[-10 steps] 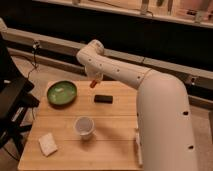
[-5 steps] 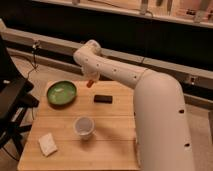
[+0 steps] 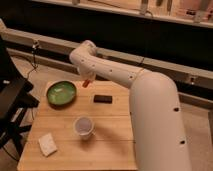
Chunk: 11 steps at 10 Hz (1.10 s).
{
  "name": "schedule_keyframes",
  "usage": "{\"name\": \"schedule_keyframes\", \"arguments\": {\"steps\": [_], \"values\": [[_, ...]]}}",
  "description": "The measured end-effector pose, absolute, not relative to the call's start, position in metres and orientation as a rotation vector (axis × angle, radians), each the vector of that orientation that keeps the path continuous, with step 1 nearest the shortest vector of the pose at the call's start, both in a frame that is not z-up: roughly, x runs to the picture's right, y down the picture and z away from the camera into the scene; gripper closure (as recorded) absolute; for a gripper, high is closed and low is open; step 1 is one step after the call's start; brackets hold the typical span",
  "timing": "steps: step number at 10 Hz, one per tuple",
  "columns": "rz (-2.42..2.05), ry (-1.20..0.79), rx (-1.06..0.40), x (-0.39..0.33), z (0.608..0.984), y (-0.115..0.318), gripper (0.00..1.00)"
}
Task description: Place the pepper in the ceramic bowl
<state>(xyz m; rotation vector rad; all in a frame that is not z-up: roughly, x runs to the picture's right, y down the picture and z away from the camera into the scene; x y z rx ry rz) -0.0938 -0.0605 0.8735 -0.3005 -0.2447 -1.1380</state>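
Note:
The green ceramic bowl (image 3: pixel 61 93) sits on the wooden table (image 3: pixel 110 142) at its far left. My gripper (image 3: pixel 87 79) is at the end of the white arm, just right of the bowl's far rim and above the table's back edge. It is shut on the small orange-red pepper (image 3: pixel 87 83), which hangs below it clear of the table. The pepper is beside the bowl, not over its middle. The gripper itself is mostly hidden by the arm.
A flat black block (image 3: pixel 102 99) lies right of the bowl. A white cup (image 3: pixel 83 127) stands near the table's middle front. A white cloth (image 3: pixel 47 144) lies at the front left. A dark chair (image 3: pixel 12 107) stands left of the table.
My gripper has moved left with the pepper in it, from above the black block toward the bowl's right rim. Nothing on the table has moved.

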Motion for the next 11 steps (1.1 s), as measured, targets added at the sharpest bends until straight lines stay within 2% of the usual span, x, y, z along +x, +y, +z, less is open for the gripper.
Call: {"name": "schedule_keyframes", "arguments": {"steps": [11], "values": [[-1.170, -0.266, -0.255, -0.146, 0.875, -0.062, 1.00]]}}
